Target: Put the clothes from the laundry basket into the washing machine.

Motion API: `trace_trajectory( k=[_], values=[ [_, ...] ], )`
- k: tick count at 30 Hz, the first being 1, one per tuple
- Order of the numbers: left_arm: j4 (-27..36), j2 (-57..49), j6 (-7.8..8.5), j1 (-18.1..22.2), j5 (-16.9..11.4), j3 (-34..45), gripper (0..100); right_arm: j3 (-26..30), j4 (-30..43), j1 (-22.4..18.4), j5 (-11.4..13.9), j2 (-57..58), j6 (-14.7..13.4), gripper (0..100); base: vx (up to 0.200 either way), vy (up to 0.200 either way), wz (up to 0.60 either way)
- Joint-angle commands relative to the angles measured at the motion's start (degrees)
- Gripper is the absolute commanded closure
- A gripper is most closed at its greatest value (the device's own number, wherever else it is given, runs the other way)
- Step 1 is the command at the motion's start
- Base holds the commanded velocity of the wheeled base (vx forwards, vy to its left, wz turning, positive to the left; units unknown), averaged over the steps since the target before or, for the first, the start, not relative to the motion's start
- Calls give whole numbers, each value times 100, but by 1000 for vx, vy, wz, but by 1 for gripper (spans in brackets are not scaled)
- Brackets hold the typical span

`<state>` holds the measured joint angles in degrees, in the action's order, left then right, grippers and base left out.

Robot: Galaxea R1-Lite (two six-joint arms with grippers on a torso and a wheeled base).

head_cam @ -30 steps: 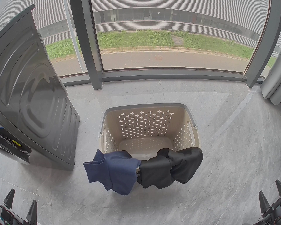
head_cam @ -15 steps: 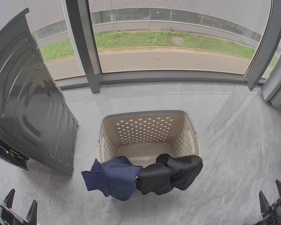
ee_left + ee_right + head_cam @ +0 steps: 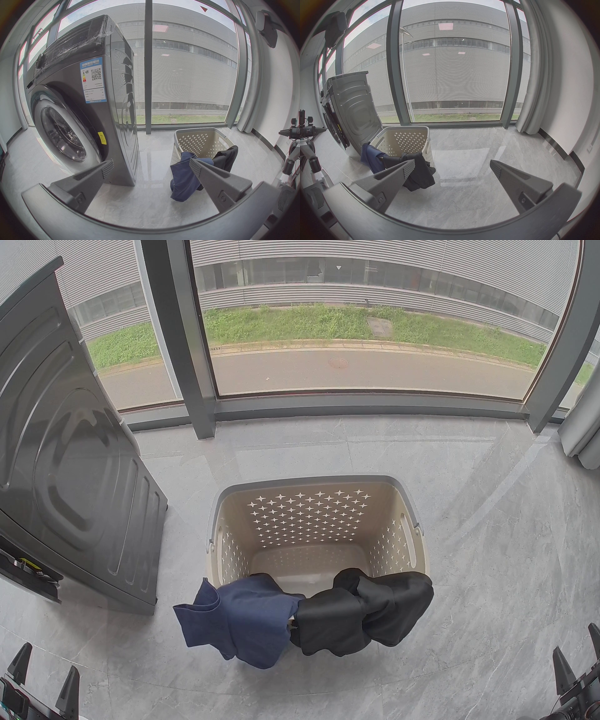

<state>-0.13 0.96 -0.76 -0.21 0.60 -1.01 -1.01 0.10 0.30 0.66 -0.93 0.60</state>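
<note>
Laundry basket (image 3: 312, 480) rim is draped with a blue garment (image 3: 240, 618) nearer the left end effector (image 3: 49, 659), a black garment (image 3: 362, 609) nearer the right end effector (image 3: 574, 640); both are held open.

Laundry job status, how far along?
Done: nothing. The blue garment and black garment both hang over the near rim of the laundry basket. In hand: nothing; left gripper and right gripper are open, empty. Left: grab both, load the washing machine, whose door looks shut.
</note>
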Motion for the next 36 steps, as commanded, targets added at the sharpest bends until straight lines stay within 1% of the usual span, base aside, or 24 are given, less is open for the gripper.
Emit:
trace_trajectory(
  k=[1,10,16,22,28,36],
  values=[
    [-4,-88,-4,3,2,101,0,92,-1,-4,4,93,2,0,200,0,0],
    [-4,-88,-4,3,2,101,0,92,-1,5,4,93,2,0,0,0,0],
    [-4,-88,-4,3,2,101,0,92,-1,5,4,93,2,0,200,0,0],
    [-4,-88,-4,3,-7,101,0,92,-1,-4,4,93,2,0,0,0,0],
    [-4,-88,-4,3,-7,101,0,92,-1,5,4,93,2,0,200,0,0],
    [-4,-88,-4,3,-7,101,0,92,-1,5,4,93,2,0,0,0,0]
  ],
)
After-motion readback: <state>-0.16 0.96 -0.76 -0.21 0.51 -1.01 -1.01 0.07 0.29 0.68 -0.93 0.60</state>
